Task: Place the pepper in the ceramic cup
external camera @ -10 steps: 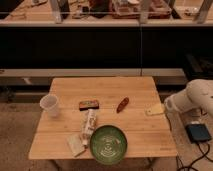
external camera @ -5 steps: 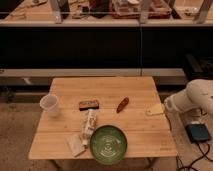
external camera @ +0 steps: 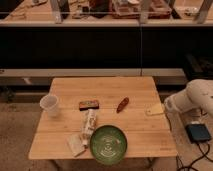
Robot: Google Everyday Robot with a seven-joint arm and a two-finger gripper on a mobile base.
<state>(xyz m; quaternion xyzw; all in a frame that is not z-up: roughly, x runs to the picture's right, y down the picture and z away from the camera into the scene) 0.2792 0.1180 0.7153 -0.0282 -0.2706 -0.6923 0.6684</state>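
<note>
The pepper [external camera: 122, 104], small and dark red-brown, lies on the wooden table [external camera: 135, 90] a little right of centre. The white ceramic cup [external camera: 50, 105] stands upright near the table's left edge, far from the pepper. My white arm [external camera: 195, 99] reaches in from the right. My gripper [external camera: 157, 108] is at the table's right edge, level with the pepper and a short way to its right, not touching it. Nothing shows in it.
A flat dark rectangular bar [external camera: 88, 104] lies left of the pepper. A green patterned bowl [external camera: 108, 144] sits at the front edge, with a pale packet [external camera: 89, 122] and a small wrapper [external camera: 76, 144] beside it. A dark shelf unit [external camera: 100, 45] stands behind the table.
</note>
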